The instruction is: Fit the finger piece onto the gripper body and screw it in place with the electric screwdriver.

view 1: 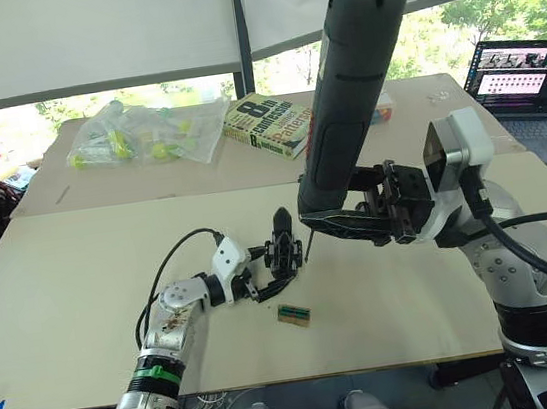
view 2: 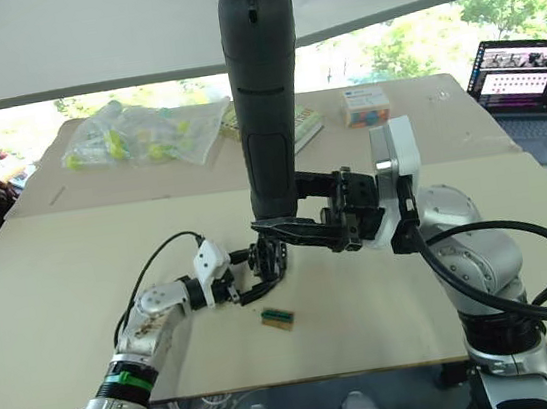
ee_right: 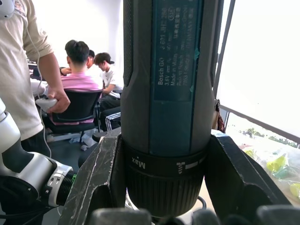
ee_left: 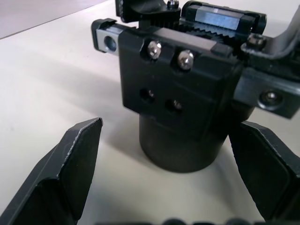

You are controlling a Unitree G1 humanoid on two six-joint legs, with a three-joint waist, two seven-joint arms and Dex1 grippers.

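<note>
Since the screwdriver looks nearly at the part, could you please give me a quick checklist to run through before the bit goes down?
1. Right claw clamped on the electric screwdriver: ok, fingers press both sides of its collar.
2. Screwdriver upright, bit down: ok.
3. Gripper body steadied: not ok, the left claw is open around it, its fingers apart from the body.
4. Bit seated in a screw: cannot tell.
5. Finger piece fitted on the body: cannot tell.
6. Green-topped block out of the way: ok, it lies on the table nearer the robot.
</note>
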